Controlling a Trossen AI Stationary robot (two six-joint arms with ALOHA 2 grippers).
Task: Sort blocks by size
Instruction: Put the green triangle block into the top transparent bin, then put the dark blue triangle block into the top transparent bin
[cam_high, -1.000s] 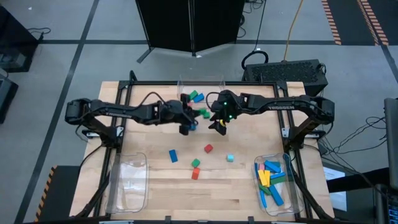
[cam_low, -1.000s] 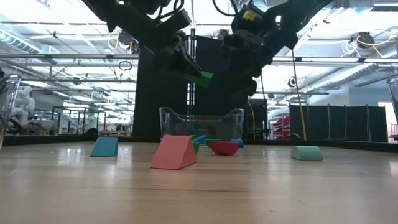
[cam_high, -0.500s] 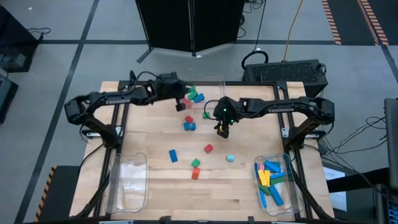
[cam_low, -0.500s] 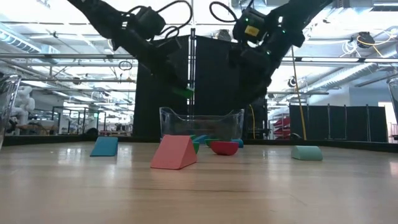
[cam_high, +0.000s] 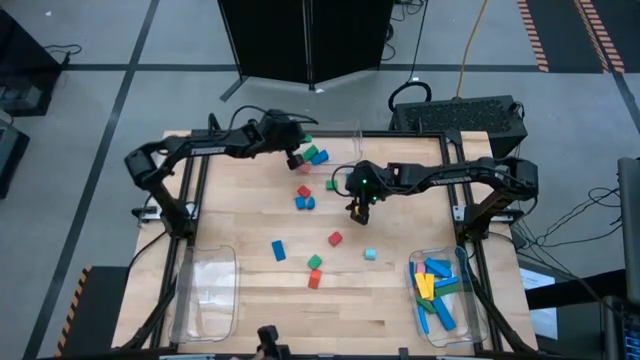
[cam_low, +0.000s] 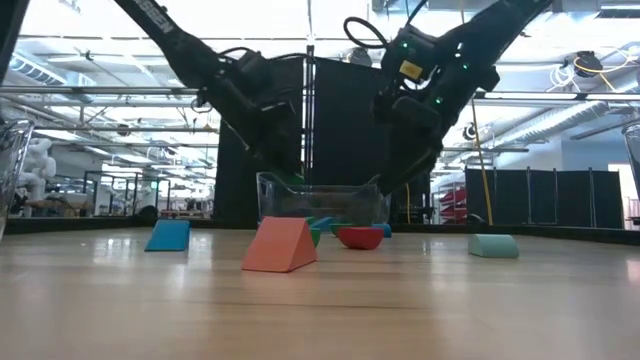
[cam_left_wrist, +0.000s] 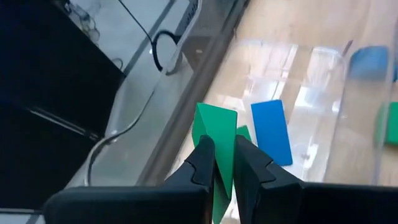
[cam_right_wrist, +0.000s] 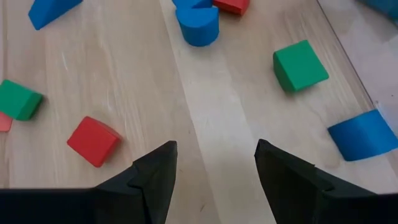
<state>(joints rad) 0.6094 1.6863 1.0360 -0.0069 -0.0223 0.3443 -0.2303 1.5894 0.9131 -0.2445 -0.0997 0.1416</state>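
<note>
While the left gripper pinches a thin green wedge block over the clear plastic bin at twelve o'clock, likely for release, the right gripper hovers open mid-table.

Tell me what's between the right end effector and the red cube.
Nothing: right wrist view shows bare wood between the right end effector and the red cube.

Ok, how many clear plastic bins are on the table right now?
3. The back bin sits midway along the far edge, the front-left bin at the near left corner, and the front-right bin at the near right corner, holding blocks. None seems hidden.
</note>
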